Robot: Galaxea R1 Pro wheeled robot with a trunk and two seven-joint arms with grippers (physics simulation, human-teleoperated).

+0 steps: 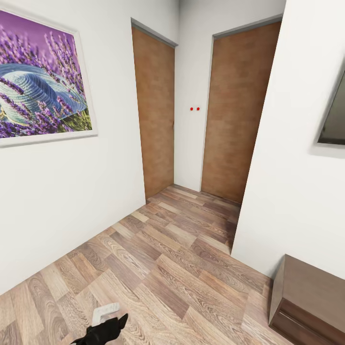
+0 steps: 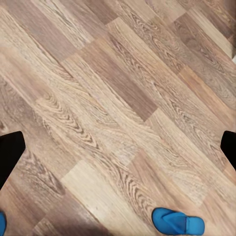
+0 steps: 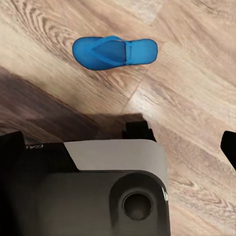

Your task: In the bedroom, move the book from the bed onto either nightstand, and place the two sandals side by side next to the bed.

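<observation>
1. Head view: a white-walled corner of a room with a wood-plank floor point(image 1: 163, 268). Two plain brown doors point(image 1: 154, 110) stand at the far end, one on each side of a narrow strip of white wall that carries two small red dots point(image 1: 194, 109). A large framed picture of lavender point(image 1: 40, 81) hangs on the left wall. On the right wall the edge of a dark screen point(image 1: 334, 115) shows, and below it, at the lower right, the end of a low dark brown cabinet point(image 1: 306, 299) stands on the floor against that wall. At the bottom edge, left of centre, a black part of the left arm point(image 1: 103, 331) pokes in with a light grey piece beside it; whether its hand is apart or together cannot be told here.

2. Left wrist view: the camera looks straight down at the floor planks. The two black fingertips point(image 2: 10, 155) of the left hand point(image 2: 118, 150) show at opposite edges, wide apart, with nothing between them. One blue sandal point(image 2: 178, 222) lies flat on the floor at the frame's edge; a sliver of blue shows at the corner.

3. Right wrist view: a blue sandal point(image 3: 114, 51) lies flat on the floor, strap side up, just beyond the robot's grey and black base point(image 3: 98, 187). The two black fingertips point(image 3: 228, 147) of the right hand show at opposite edges, wide apart.
</observation>
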